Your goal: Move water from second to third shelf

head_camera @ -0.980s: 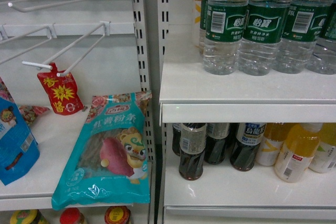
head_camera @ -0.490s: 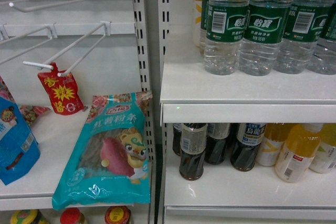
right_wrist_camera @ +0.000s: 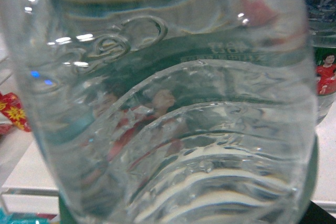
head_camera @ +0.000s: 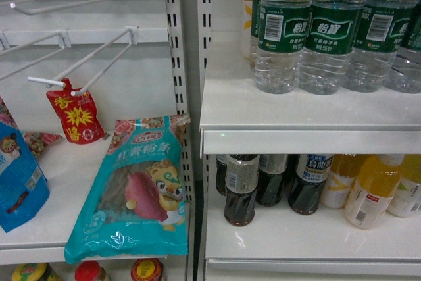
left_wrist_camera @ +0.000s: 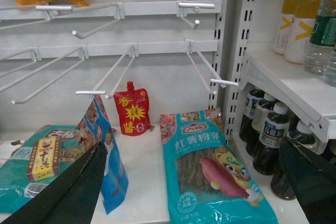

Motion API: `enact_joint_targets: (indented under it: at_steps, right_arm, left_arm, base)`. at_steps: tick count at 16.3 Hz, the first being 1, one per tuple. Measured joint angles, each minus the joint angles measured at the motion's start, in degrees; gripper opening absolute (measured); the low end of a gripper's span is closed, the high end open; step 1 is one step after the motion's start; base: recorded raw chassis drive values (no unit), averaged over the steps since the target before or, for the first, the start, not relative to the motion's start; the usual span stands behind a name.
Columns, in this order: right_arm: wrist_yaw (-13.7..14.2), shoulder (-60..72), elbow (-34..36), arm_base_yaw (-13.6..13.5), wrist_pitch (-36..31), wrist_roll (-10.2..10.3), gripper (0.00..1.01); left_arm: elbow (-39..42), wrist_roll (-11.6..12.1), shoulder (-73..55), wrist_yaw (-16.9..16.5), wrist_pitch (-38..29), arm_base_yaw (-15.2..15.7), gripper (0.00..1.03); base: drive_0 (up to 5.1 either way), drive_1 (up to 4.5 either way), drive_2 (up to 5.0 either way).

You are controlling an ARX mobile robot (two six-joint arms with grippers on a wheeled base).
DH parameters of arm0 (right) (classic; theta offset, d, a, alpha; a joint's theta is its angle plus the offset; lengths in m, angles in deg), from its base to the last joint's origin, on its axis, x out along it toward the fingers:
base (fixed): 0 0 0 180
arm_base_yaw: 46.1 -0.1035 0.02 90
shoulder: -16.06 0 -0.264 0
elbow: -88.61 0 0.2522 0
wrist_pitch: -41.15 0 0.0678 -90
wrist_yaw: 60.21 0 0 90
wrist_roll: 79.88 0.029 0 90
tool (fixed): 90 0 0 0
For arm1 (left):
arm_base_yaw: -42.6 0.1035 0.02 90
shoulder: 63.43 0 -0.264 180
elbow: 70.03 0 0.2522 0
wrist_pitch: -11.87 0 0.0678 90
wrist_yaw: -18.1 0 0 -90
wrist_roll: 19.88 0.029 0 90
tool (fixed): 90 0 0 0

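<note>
The right wrist view is filled by one water bottle (right_wrist_camera: 163,103), ribbed and clear, with green label showing through it. It sits so close to the camera that the right gripper probably has it between its jaws, but only a bit of a finger shows, so I cannot tell whether it grips. The left gripper (left_wrist_camera: 194,182) is spread wide, holding nothing, its dark fingers (left_wrist_camera: 68,192) low at both sides of the left wrist view, in front of the snack bay.

In the head view neither arm appears. Four water bottles (head_camera: 283,31) stand in a row on the upper shelf (head_camera: 309,139), back from its front edge, with a yellow drink behind them at the left. None is seen lifted or on another shelf, so by my reading the move is at the grasp stage at most: lift, carry and set-down remain.

On the shelf below: four dark bottles (head_camera: 241,189) toward the left, three yellow-orange bottles (head_camera: 371,192) toward the right. Left bay: one teal packet (head_camera: 135,192), one red pouch (head_camera: 75,115) standing against the back wall, one blue bag (head_camera: 20,179).
</note>
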Motion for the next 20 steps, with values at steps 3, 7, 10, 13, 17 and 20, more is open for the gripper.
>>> enact_joint_targets:
  at_steps: [3, 7, 10, 13, 17, 20]
  right_arm:
    - [6.0, 6.7, -3.9, -2.2, -1.8, 0.9, 0.43]
    - [9.0, 12.8, -7.5, -3.6, -2.1, 2.9, 0.43]
    - [9.6, 15.6, -10.0, -4.0, -2.1, 3.2, 0.43]
    - [10.5, 17.4, -11.7, -5.1, -2.2, 3.1, 0.43]
    - [10.6, 20.6, -14.9, -5.1, -1.8, 3.4, 0.43]
    - [10.6, 22.2, -16.2, -5.1, -2.4, 3.6, 0.43]
  left_arm:
    - [0.0, 0.0, 0.0, 0.0, 0.0, 0.0, 0.98]
    - [0.0, 0.0, 0.0, 0.0, 0.0, 0.0, 0.98]
    - [0.0, 0.0, 0.0, 0.0, 0.0, 0.0, 0.98]
    - [0.0, 0.0, 0.0, 0.0, 0.0, 0.0, 0.98]
    - [0.0, 0.0, 0.0, 0.0, 0.0, 0.0, 0.98]
    - [0.0, 0.0, 0.0, 0.0, 0.0, 0.0, 0.98]
  base:
    - [0.0, 0.00, 0.0]
    - [0.0, 0.00, 0.0]
    - [0.0, 0.00, 0.0]
    - [0.0, 0.00, 0.0]
    - [0.0, 0.00, 0.0]
    - [0.0, 0.00, 0.0]
